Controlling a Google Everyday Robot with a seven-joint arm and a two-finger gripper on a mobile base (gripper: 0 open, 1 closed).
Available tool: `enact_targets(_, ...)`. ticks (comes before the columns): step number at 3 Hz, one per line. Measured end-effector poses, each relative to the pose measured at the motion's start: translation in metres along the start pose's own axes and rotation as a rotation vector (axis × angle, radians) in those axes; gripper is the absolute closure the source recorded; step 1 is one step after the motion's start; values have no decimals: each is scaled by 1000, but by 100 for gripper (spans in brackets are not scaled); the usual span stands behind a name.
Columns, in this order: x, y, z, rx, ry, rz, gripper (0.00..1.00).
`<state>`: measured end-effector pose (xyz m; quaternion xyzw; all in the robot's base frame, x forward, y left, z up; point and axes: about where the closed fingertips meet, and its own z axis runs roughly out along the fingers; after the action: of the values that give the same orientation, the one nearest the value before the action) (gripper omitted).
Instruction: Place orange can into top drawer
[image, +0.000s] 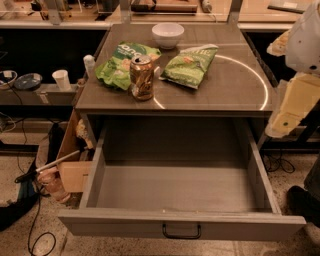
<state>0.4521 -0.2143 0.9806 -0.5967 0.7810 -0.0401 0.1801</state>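
The orange can stands upright on the cabinet top, near its front left, touching the edge of a green chip bag. The top drawer is pulled wide open below it, its grey inside bare, with a small black handle on the front panel. White and cream arm parts show at the right edge, beside the cabinet and level with its top. My gripper itself is open and partly in view there.
Two green chip bags and a white bowl lie on the cabinet top behind the can. Cardboard boxes, cables and a cup are on the left. A counter runs along the back.
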Motion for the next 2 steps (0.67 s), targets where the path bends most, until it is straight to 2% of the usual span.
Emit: enact_targets(2, -24, -33, 5, 18, -100, -10, 0)
